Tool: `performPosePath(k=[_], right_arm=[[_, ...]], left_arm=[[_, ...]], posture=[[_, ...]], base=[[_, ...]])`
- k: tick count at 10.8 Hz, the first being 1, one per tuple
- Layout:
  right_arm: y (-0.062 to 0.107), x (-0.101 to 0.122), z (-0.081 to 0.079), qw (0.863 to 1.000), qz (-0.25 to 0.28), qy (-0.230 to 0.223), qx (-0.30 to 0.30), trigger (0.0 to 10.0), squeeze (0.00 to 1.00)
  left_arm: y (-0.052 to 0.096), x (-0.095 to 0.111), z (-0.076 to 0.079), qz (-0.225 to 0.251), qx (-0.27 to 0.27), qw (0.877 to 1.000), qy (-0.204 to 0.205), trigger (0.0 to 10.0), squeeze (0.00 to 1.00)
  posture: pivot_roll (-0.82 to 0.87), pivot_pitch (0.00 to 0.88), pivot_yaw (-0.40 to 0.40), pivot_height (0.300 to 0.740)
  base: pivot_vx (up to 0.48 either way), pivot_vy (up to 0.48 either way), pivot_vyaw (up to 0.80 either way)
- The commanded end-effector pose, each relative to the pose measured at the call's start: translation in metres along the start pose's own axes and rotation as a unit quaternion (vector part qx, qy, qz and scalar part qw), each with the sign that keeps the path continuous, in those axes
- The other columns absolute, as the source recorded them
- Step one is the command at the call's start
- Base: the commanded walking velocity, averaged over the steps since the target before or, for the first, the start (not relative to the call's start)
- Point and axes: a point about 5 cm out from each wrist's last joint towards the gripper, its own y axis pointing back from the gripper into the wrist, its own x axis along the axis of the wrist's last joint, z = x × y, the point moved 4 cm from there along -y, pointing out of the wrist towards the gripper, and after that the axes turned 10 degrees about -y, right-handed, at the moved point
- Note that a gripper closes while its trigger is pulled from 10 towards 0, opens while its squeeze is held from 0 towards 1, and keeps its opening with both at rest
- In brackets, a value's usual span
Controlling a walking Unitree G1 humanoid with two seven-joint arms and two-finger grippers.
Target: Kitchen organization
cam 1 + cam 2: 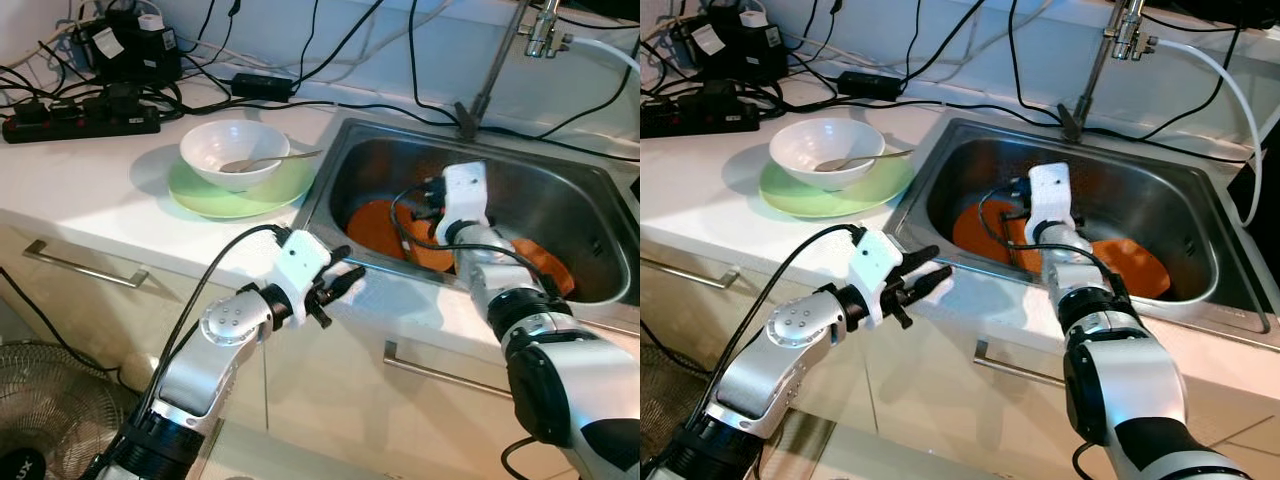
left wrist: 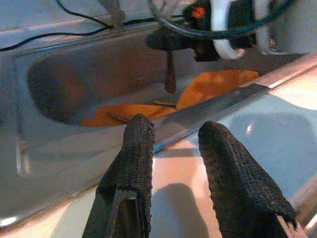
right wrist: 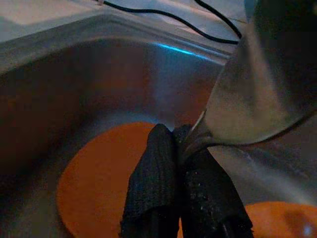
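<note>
From the head camera, the right pincer (image 1: 425,200) reaches out over the steel sink (image 1: 590,200) above orange plates (image 1: 375,225), while the left pincer (image 1: 343,283) hovers bent-armed at the counter (image 1: 90,190) edge. Left wrist view: fingers (image 2: 131,163) parted, empty. Right wrist view — fingers (image 3: 158,183) clamped on a metal spoon (image 3: 262,84).

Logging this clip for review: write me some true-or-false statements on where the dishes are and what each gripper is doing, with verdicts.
1. The right gripper is over the sink, shut on a metal spoon. True.
2. The left gripper holds the white bowl. False: it is open, holding nothing, over the counter edge near the sink's front rim.
3. The white bowl sits on a green plate. True.
4. Blue plates lie in the sink. False: the orange plates there are orange.
5. A spoon rests in the white bowl. True.
</note>
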Motion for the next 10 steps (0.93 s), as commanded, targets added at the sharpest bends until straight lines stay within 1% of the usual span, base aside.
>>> performPosePath(k=[1,2,3,4,6,10], right_arm=[[-0.001,0.001,0.001,1.0,-0.006,0.003,-0.005,10.0,0.0],[0.0,-0.004,0.0,1.0,-0.014,0.0,-0.004,10.0,0.0],[0.0,-0.006,-0.001,1.0,-0.016,-0.003,-0.002,10.0,0.0],[0.001,-0.009,-0.003,1.0,-0.019,-0.005,0.001,10.0,0.0],[0.001,-0.01,-0.003,1.0,-0.016,-0.009,0.0,10.0,0.0],[0.002,-0.017,-0.005,1.0,-0.023,-0.006,0.004,10.0,0.0]], left_arm=[[-0.001,0.0,-0.003,0.003,0.009,1.0,0.004,10.0,0.0],[-0.001,0.002,-0.01,0.015,0.038,0.999,0.019,10.0,0.0],[-0.001,-0.001,-0.014,0.019,0.054,0.998,0.024,10.0,0.0],[0.0,-0.006,-0.013,0.018,0.057,0.998,0.025,10.0,0.0],[-0.001,-0.01,-0.012,0.02,0.06,0.998,0.025,10.0,0.0],[0.0,-0.025,-0.008,0.003,0.056,0.998,0.0,10.0,0.0]], posture=[[0.27,0.016,-0.081,0.74],[0.27,0.015,-0.086,0.74],[0.27,0.015,-0.088,0.74],[0.27,0.015,-0.089,0.74],[0.27,0.011,-0.089,0.74],[0.28,0.0,-0.094,0.74]], base=[[0.0,0.0,0.0],[0.0,0.0,0.0],[0.0,0.0,0.0],[0.0,0.0,0.0],[0.0,0.0,0.0],[0.0,0.0,0.0]])
